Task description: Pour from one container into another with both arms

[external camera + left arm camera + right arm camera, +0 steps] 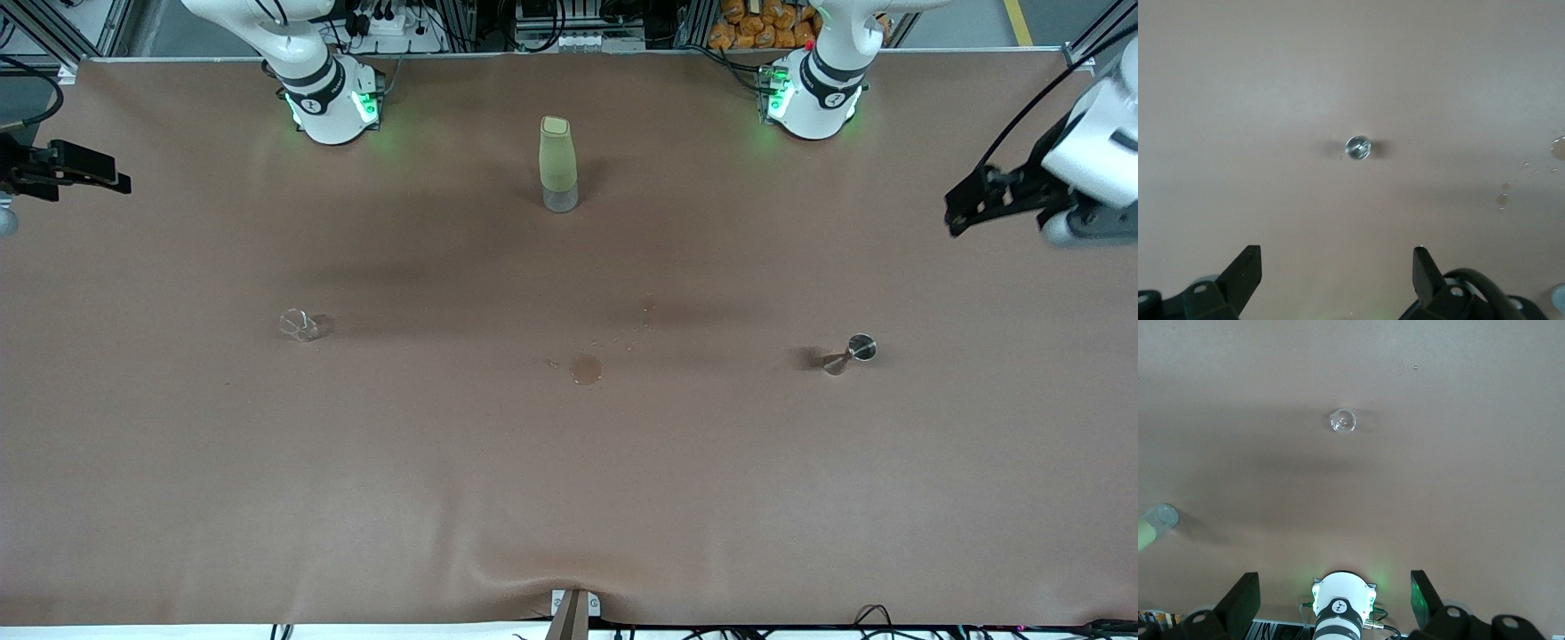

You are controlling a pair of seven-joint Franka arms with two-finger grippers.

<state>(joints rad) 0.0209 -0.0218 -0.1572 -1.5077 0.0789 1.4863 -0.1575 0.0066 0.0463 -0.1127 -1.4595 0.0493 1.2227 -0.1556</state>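
Observation:
A small clear glass [300, 325] sits on the brown table toward the right arm's end, and it also shows in the right wrist view [1343, 421]. Toward the left arm's end stands a metal jigger [852, 351], which the left wrist view shows from high above [1358, 147]. My right gripper [120, 183] hangs open and empty over the table's end, well away from the glass. My left gripper [956, 216] is open and empty too, over the other end of the table, apart from the jigger. In the wrist views the left gripper [1336, 273] and the right gripper [1333, 600] have wide gaps between their fingers.
A tall green bottle [558, 164] with a clear bottom end stands midway between the two arm bases, also visible from the right wrist [1151, 528]. A wet stain [587, 369] and droplets [1501, 199] mark the table's middle. The right arm's base [1341, 608] is in view.

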